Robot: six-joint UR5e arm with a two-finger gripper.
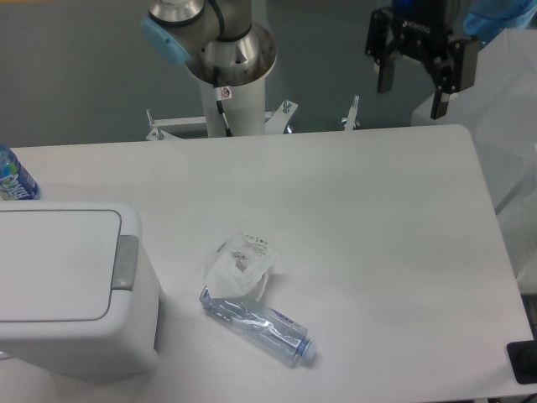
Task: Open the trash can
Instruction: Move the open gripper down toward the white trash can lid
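Observation:
The white boxy trash can (75, 332) stands at the table's front left, its flat lid (54, 264) closed. A small grey push-button (126, 262) sits on its right rim. My gripper (414, 94) hangs high at the back right, above the table's far edge, far from the can. Its two black fingers (441, 91) are spread apart with nothing between them.
A crushed clear plastic bottle (260, 323) lies near the table's front centre, with a crumpled white wrapper (242, 262) just behind it. A blue-labelled bottle (13, 178) shows at the far left edge. The arm's base column (228, 92) stands behind the table.

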